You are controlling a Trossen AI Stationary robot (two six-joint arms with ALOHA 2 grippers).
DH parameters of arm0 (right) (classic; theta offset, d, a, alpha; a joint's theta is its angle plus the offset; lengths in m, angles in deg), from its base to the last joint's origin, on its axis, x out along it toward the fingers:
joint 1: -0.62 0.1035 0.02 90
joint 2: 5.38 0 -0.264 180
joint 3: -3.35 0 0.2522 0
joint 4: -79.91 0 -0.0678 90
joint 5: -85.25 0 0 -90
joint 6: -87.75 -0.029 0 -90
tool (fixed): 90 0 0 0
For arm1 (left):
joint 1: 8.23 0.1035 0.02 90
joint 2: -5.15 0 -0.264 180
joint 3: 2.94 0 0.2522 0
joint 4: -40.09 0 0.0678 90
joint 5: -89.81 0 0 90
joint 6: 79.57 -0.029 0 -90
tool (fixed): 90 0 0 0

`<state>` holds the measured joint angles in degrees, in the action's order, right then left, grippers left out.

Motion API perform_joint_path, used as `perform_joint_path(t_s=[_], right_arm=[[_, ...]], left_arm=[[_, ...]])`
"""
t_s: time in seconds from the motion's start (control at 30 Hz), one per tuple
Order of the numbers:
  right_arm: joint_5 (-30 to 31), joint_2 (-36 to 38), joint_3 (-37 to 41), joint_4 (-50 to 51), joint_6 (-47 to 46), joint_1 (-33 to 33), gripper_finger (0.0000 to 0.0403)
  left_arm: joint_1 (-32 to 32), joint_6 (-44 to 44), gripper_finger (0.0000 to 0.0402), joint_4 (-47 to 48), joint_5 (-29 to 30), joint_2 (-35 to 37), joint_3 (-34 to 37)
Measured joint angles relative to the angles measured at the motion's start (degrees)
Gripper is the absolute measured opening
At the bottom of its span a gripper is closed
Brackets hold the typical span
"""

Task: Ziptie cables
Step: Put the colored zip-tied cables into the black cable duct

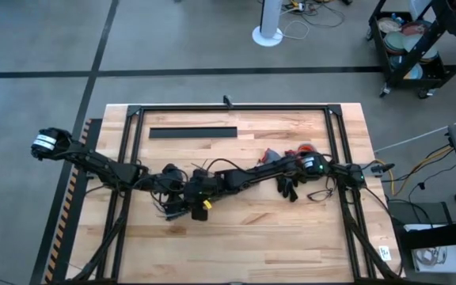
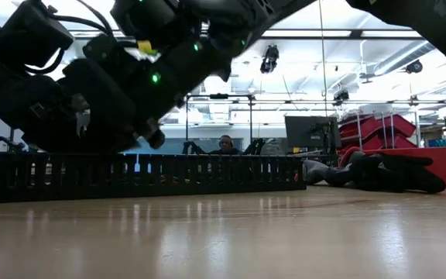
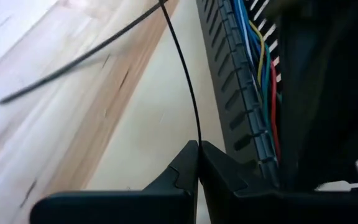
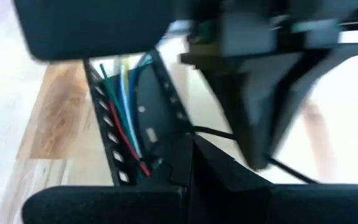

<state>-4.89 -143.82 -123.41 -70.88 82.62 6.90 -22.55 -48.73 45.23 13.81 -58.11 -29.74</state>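
Both arms meet mid-surface (image 1: 291, 237), well clear of the duct (image 1: 192, 132) toward the far edge. Left gripper (image 3: 198, 152) pinches a ziptie (image 3: 185, 81), its length curving away beyond the fingertips. Right gripper (image 4: 188, 149) is closed beside coloured cables (image 4: 124, 118).

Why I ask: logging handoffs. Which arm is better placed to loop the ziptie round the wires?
Left, probably: the left gripper is shut on the ziptie, beside the slotted duct carrying the coloured wires. The right gripper is shut at that duct, seemingly steadying it.
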Motion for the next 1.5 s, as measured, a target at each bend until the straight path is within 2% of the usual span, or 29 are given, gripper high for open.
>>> perform_joint_path(t_s=[0.33, 0.43, 0.67, 0.73, 0.93, 1.23, 1.37, 1.5], right_arm=[[8.1, 0.3, -14.9, 30.9, 5.7, -0.6, 0.0], [8.1, 0.3, -17.1, 36.1, 6.2, -1.1, 0.0], [7.6, 0.3, -17.9, 36.9, 6.4, -1.0, 0.0], [7.3, 0.3, -17.9, 36.4, 6.1, -1.0, 0.0], [6.5, 0.3, -17.8, 36.0, 5.1, -0.9, 0.0], [5.4, 0.3, -17.8, 33.7, 5.1, 0.3, 0.0], [3.1, 0.3, -17.8, 32.5, 5.9, 0.3, 0.0], [2.7, 0.3, -17.7, 30.4, 6.7, 0.2, 0.002]], left_arm=[[-1.5, -4.5, 0.0, -0.1, 2.5, 3.0, 0.0], [-2.5, -6.0, 0.0, -4.5, 2.5, 4.2, 0.8], [-2.6, -6.6, 0.0, -30.7, 2.4, 4.4, 11.2], [-2.7, -7.6, 0.0, -34.4, 2.4, 3.9, 12.4], [-3.1, -13.9, 0.0, -36.3, -0.8, 2.8, 12.3], [-3.1, -19.4, 0.0, -32.2, -1.2, 1.7, 12.5], [-3.1, -21.4, 0.0, -31.9, -1.5, 1.7, 12.5], [-3.1, -21.7, 0.0, -32.0, -1.6, 1.7, 12.5]])
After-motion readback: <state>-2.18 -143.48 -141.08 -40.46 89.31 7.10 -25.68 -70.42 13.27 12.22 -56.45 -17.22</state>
